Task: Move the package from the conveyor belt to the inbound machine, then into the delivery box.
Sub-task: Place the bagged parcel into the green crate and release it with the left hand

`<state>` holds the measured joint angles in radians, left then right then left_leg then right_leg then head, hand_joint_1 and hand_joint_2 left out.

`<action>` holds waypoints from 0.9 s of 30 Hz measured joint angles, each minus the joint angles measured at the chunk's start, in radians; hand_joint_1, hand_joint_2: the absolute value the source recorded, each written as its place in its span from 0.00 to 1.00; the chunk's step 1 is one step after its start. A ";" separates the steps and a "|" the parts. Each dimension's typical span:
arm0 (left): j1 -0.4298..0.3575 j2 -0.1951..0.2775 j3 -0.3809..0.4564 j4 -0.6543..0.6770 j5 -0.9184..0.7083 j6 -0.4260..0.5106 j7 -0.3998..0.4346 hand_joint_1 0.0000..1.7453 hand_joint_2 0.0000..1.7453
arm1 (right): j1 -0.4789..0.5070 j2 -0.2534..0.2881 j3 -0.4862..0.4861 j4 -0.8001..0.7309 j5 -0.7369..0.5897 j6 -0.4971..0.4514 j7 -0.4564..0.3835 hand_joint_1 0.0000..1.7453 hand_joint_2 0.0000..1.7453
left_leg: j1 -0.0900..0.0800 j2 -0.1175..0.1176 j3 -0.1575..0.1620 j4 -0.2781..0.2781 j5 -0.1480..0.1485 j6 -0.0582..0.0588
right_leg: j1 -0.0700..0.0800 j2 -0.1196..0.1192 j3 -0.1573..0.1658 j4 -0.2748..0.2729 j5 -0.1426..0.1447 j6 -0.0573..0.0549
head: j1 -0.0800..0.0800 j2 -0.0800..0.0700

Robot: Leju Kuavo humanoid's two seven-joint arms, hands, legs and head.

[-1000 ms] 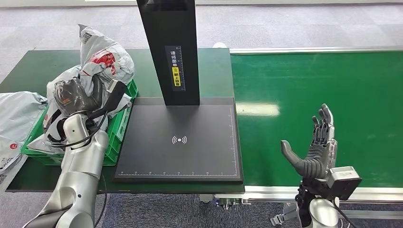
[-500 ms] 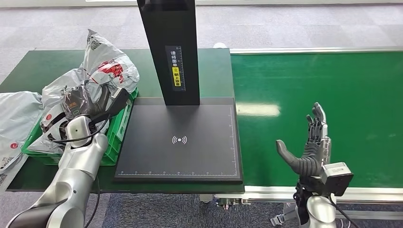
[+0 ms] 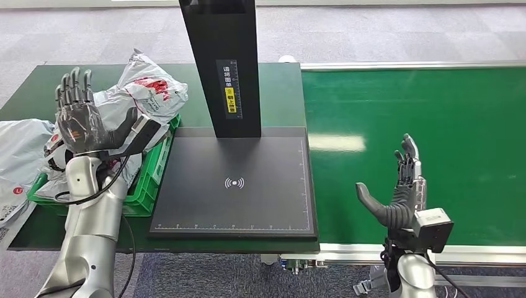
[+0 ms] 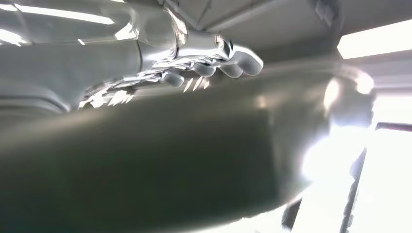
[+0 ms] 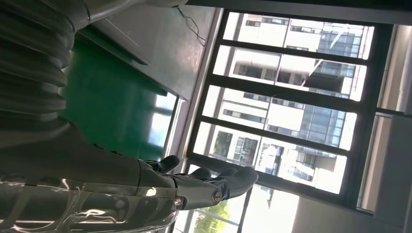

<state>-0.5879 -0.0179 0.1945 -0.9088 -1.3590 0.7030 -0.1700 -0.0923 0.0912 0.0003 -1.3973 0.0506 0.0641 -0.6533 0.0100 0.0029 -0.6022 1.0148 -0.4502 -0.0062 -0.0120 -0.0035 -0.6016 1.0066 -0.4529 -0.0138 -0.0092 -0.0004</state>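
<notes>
We see the package (image 3: 146, 93), a crumpled grey-white plastic mailer bag with red printing and a small dark code patch near its top corner, lying on the heap in the green delivery box (image 3: 147, 177) just left of the inbound machine (image 3: 236, 180). The print on the bag is too creased for us to read. The machine's black post carries a white and yellow label in Chinese characters, and its flat plate shows a white wireless symbol. Our left hand (image 3: 79, 121) is raised above the box, fingers spread, holding nothing. Our right hand (image 3: 400, 192) stands upright over the conveyor belt (image 3: 422, 105), fingers apart and empty.
</notes>
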 joint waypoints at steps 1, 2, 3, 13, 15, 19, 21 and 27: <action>0.009 -0.011 0.022 -0.032 0.013 0.000 -0.040 0.00 0.00 | 0.000 0.000 0.002 0.001 0.000 0.000 0.000 0.00 1.00 | 0.000 0.000 0.000 0.000 0.000 0.000 | 0.000 0.000 0.000 0.000 0.000 0.000 | 0.000 0.000; 0.016 -0.023 0.044 -0.061 0.024 0.000 -0.080 0.00 0.00 | 0.000 0.000 0.005 0.003 0.001 0.000 0.001 0.00 1.00 | 0.000 0.000 0.000 0.000 0.000 0.000 | 0.000 0.000 0.000 0.000 0.000 0.000 | 0.000 0.000; 0.022 -0.037 0.068 -0.088 0.037 0.000 -0.127 0.00 0.00 | -0.001 0.000 0.008 0.006 0.005 0.000 0.001 0.00 1.00 | 0.000 0.000 0.000 0.000 0.000 0.000 | 0.000 0.000 0.000 0.000 0.000 0.000 | 0.000 0.000; 0.045 -0.196 0.277 -0.215 0.351 0.000 -0.518 0.00 0.00 | -0.007 0.000 0.050 0.033 0.054 0.004 0.004 0.00 1.00 | 0.000 -0.001 0.000 0.000 0.000 0.000 | 0.000 -0.001 0.000 0.000 0.000 0.000 | 0.000 0.000; 0.066 -0.204 0.240 -0.217 0.487 -0.002 -0.519 0.00 0.00 | -0.007 0.000 0.055 0.037 0.056 0.004 0.004 0.00 1.00 | 0.000 -0.001 0.000 0.000 0.000 0.000 | 0.000 -0.001 0.000 0.000 0.000 0.000 | 0.000 0.000; 0.135 -0.201 0.061 -0.230 0.821 -0.079 -0.470 0.00 0.00 | -0.008 0.000 0.070 0.047 0.067 0.013 0.010 0.00 1.00 | 0.000 -0.002 -0.001 0.000 0.000 0.000 | 0.000 -0.001 0.000 0.000 0.000 0.001 | 0.000 0.000; 0.172 -0.195 -0.054 -0.244 0.983 -0.168 -0.435 0.00 0.00 | -0.008 0.000 0.079 0.056 0.069 0.018 0.013 0.00 1.00 | 0.000 -0.002 -0.001 0.000 0.000 0.000 | 0.000 -0.002 0.000 0.000 0.000 0.001 | 0.000 0.000; 0.253 -0.185 -0.312 -0.281 1.261 -0.466 -0.404 0.00 1.00 | -0.011 0.000 0.113 0.096 0.046 0.039 0.021 0.00 0.75 | 0.000 -0.002 -0.002 0.000 0.000 0.001 | 0.000 -0.003 0.000 -0.001 -0.001 0.001 | 0.000 0.000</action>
<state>-0.3352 -0.2025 -0.1170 -1.1893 -0.0980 0.2370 -0.5735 -0.1034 0.0909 0.1129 -1.3011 0.0962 0.1032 -0.6318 0.0095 0.0007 -0.6039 1.0150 -0.4506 -0.0056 -0.0122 -0.0060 -0.6015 1.0061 -0.4534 -0.0128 -0.0092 -0.0004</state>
